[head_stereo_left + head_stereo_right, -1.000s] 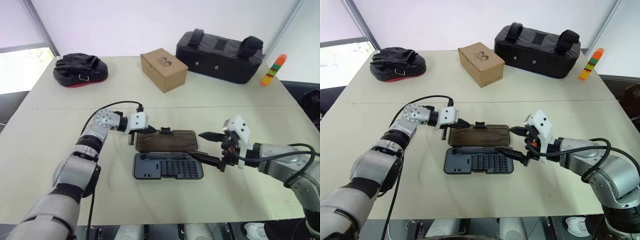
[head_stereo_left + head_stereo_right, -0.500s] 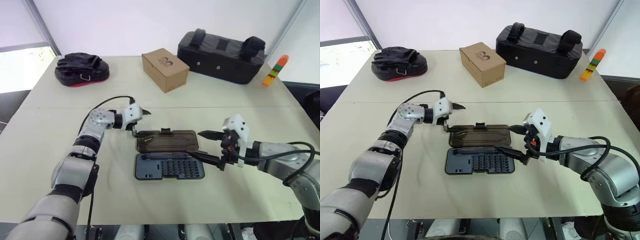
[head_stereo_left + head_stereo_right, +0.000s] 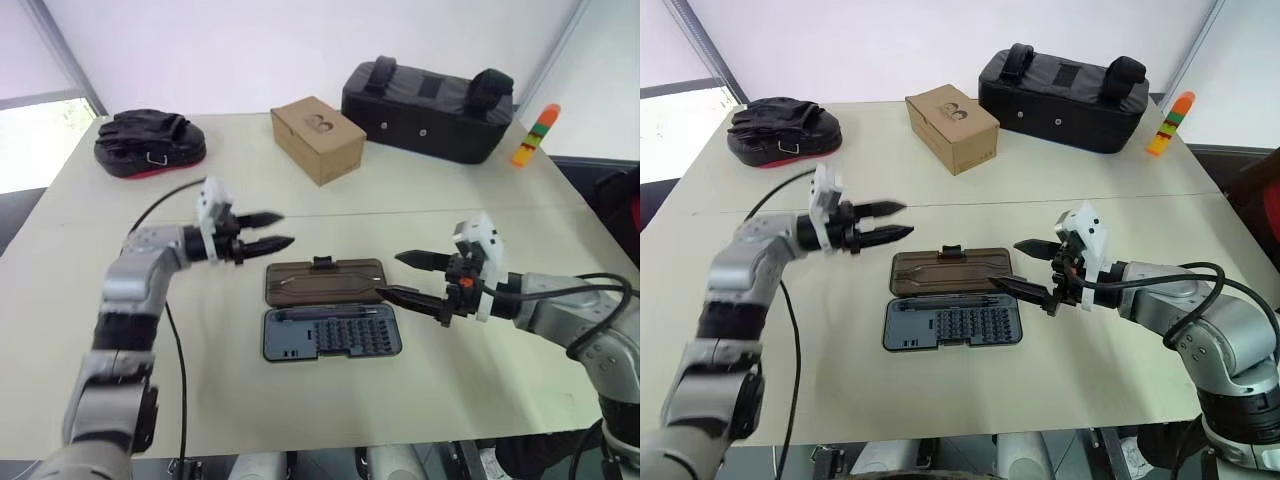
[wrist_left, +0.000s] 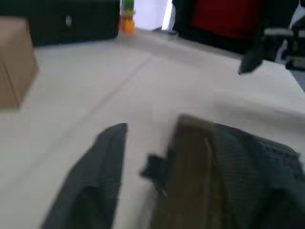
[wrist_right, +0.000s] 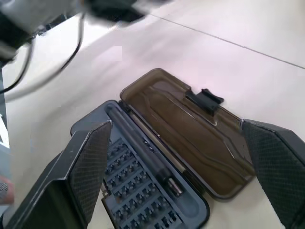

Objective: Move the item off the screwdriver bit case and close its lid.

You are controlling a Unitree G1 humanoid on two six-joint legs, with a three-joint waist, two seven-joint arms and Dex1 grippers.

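Case (image 3: 332, 334) lies open near the middle of the table (image 3: 430, 195), its long axis running left to right, the tray of bits on the near side and the lid (image 3: 325, 282) folded flat on the far side, joined to the tray along the hinge between them. The lid's small black latch tab (image 3: 323, 263) sits on its far long edge. Nothing rests on the tray or the lid, so what I judge is left is the closing.

My right gripper (image 3: 411, 279) hovers just beside the right short end of the case, pointing left along its long axis, its 2 fingers spread wide with nothing between them. My left gripper (image 3: 267, 230) hangs off the lid's far left corner, clear of it, pointing right; its 2 fingers stand a little apart and hold nothing.

To shut the case, the lid has to swing up off the table and over toward me, about the hinge. The edge to lift is the far one with the tab, and my left gripper is the nearer to that edge, though the right is closer to the case as a whole.

Farther off stand a cardboard box (image 3: 317, 139), a black padded bag (image 3: 428, 98), and a dark pad (image 3: 150, 142) at the far left.
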